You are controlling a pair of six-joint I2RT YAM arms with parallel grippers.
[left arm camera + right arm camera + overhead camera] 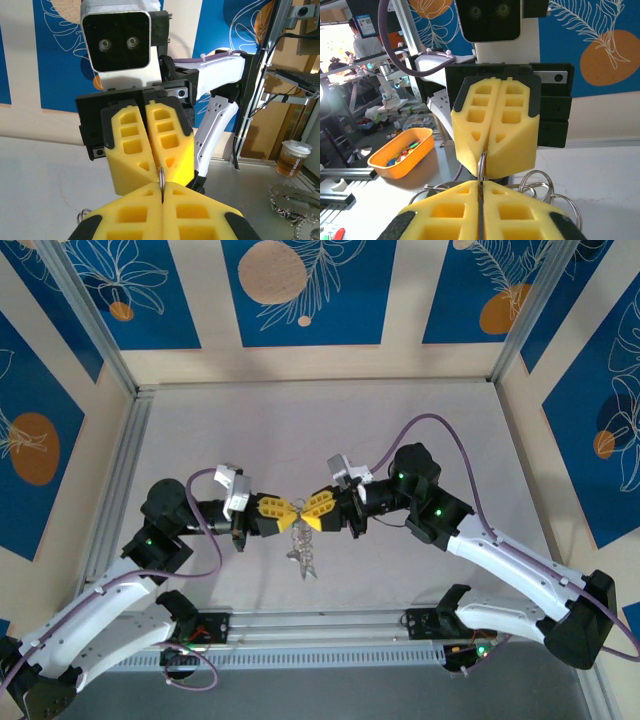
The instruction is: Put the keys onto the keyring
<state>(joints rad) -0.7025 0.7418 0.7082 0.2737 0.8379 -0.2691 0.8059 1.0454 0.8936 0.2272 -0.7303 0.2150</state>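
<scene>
1. Over the middle of the bench (200, 440), toward its near edge, we see the left gripper (288, 514) and the right gripper (311, 513) meeting tip to tip, both raised off the surface.
2. Around them, a purple cable (432, 417) arcs from the right wrist, and a rail (320, 625) runs along the near edge. Blue leaf-print panels (300, 290) wall the far edge.
3. Off the bench, we spot an orange bin (402, 152) of coloured bits in the right wrist view. The left wrist view shows a lidded cup (292, 157).
4. Each wrist view is largely blocked by the other arm's yellow wedge and camera housing, so most of the wire is hidden from us.
5. The left gripper is clenched; the right is still closing, with a slight gap between its jaws.
6. We see the keyring (162, 179) as a thin wire running into the seam of both pairs, so both grippers grasp it. More of its loops (542, 180) bulge out just beside the right gripper (480, 189).
7. Below the meeting tips, the keys (302, 560) hang in a small cluster, apart from the fingers; we cannot tell whether they touch the bench.
</scene>
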